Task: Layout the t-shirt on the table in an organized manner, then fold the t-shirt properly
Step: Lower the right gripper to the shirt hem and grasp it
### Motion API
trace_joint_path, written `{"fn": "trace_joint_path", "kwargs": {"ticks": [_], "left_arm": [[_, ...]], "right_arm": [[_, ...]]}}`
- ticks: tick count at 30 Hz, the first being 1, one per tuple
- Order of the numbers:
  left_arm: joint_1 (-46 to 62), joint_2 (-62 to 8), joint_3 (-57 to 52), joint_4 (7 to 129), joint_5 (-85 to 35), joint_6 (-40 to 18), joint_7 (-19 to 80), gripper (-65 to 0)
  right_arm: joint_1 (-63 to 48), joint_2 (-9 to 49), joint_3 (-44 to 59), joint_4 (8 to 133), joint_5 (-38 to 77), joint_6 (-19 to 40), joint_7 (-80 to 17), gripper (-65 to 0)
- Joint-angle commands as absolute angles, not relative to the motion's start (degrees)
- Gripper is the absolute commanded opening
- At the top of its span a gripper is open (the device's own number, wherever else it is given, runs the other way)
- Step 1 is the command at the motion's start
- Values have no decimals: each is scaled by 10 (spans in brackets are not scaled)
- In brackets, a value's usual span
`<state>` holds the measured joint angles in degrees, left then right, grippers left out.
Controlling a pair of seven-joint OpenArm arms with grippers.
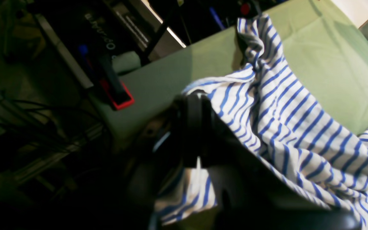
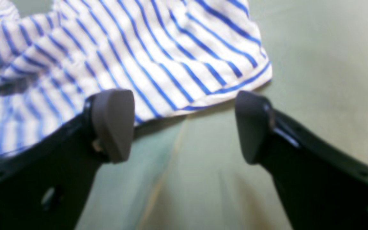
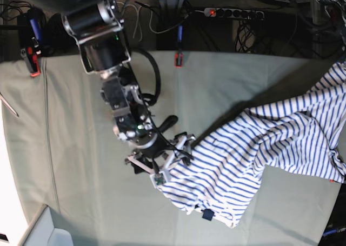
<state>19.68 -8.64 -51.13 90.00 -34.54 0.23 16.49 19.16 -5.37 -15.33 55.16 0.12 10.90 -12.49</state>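
Right gripper (image 2: pixel 184 127): wide open, low over the table (image 3: pixel 75 165), likely set to take the near hem.
Hem of the t-shirt (image 2: pixel 158 57): just ahead of the pads; left pad (image 2: pixel 113 123) overlaps the edge, right pad clear of cloth.
Navy label patch (image 3: pixel 207 215): on the bottom edge, left of the lowest corner.
Left gripper (image 1: pixel 200 134): clamped on striped cloth, raised, presumably stretching the shirt out; fabric drapes from it toward the right gripper.

T-shirt (image 3: pixel 254 148) on table (image 3: pixel 81 165), right of centre
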Motion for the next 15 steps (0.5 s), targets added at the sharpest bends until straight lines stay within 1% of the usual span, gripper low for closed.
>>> {"fn": "trace_joint_path", "kwargs": {"ticks": [1,6,10,15], "left_arm": [[199,-98,-517,908,-347,1,149,-650],[206,-101,-573,903,-347,0,149,-650],[206,-130,-585,903,-347,0,149,-650],[207,-142,-586,905,-347,0,149,-650]], "right_arm": [[213,-56,-153,531,4,116,-101,-128],[240,-56,-152,425,4,116,-36,-127],[240,-56,-152,422,4,116,-6,-127],[227,-63,-153,422,4,118,-6,-127]]}}
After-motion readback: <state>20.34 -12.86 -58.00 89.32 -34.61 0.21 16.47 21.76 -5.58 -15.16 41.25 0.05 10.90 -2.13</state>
